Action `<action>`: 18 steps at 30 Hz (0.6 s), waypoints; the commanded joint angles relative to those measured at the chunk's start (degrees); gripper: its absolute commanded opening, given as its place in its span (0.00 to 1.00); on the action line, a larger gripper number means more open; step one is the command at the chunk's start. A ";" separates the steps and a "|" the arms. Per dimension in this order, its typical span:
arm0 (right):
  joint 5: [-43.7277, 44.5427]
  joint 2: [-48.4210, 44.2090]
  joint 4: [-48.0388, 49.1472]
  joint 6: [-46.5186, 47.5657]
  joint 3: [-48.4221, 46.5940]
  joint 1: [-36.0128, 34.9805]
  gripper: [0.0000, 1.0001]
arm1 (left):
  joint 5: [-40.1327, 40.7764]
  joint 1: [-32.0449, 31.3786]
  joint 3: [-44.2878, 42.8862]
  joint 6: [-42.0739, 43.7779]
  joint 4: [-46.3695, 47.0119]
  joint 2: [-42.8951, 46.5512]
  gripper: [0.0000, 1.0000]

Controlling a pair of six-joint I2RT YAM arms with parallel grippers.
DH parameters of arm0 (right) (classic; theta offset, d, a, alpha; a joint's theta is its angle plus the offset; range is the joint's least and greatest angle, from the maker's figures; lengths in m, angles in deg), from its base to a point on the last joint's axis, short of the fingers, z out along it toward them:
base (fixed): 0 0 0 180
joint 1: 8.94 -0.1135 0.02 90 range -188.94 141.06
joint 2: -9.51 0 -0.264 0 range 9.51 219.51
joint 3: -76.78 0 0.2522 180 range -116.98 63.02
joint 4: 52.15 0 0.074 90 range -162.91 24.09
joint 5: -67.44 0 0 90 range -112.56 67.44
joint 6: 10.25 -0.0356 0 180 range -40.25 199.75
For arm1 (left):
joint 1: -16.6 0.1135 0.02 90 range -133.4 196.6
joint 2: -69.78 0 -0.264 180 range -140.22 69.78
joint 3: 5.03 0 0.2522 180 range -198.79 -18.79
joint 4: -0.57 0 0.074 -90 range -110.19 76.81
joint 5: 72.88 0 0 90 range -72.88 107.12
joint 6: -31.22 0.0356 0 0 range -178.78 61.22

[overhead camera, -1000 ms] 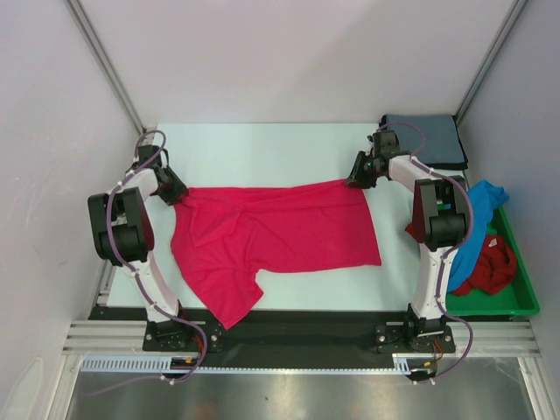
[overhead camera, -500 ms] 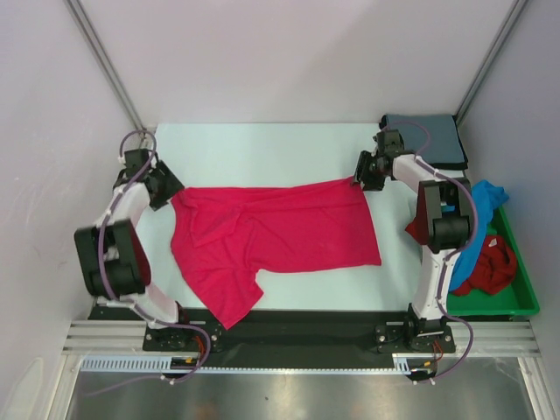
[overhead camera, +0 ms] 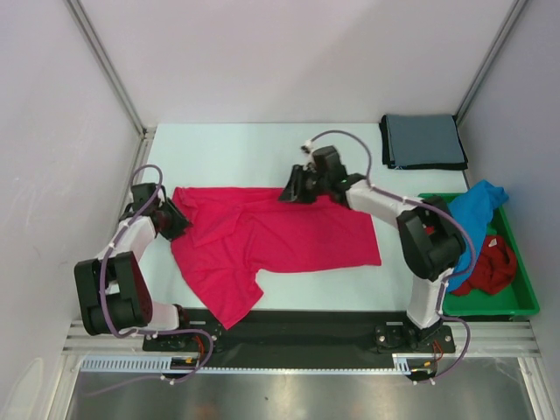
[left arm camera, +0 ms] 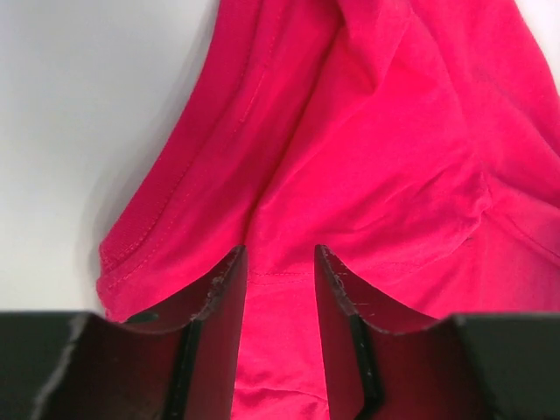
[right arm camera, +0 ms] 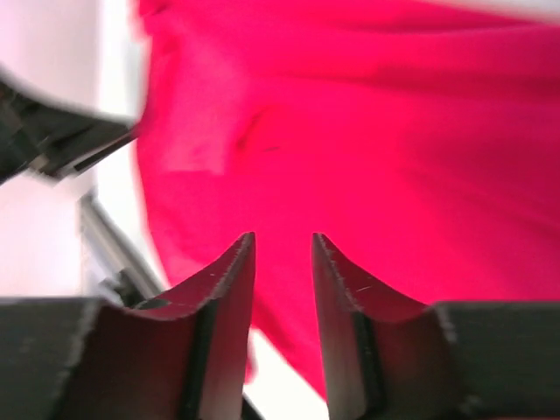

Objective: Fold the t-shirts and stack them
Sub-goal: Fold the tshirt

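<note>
Right fingers (right arm camera: 223, 302) moved from top right corner of pink-red shirt (overhead camera: 262, 236) toward its middle.

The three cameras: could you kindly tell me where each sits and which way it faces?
Top external: above, behind the arm bases, looking down at the table; left gripper and right gripper show.
Left wrist: on that arm, past its fingers onto the pink-red t-shirt.
Right wrist: likewise, its fingers over the same t-shirt.
Shared: all three show that t-shirt.
</note>
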 commanded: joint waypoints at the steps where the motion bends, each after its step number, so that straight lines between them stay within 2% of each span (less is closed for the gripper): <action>1: -4.24 2.72 10.91 -7.53 -0.80 -5.20 0.36 | -2.06 -0.32 -0.14 -0.44 1.35 -0.19 0.41; 5: -7.04 8.60 19.07 -12.01 -1.59 -9.43 0.34 | -0.66 -0.32 0.83 -0.70 0.47 -0.89 0.41; 7: -7.23 10.72 20.93 -13.25 -2.21 -10.67 0.34 | 0.66 -0.23 2.32 -1.75 0.03 -0.02 0.50; 8: -7.14 11.60 21.29 -13.52 -2.65 -11.98 0.35 | 1.71 -0.32 2.85 -2.19 0.11 0.42 0.51; 18: -6.35 20.57 23.22 -13.52 -8.45 -15.33 0.39 | -1.36 -0.23 5.67 -3.60 3.89 -2.47 0.47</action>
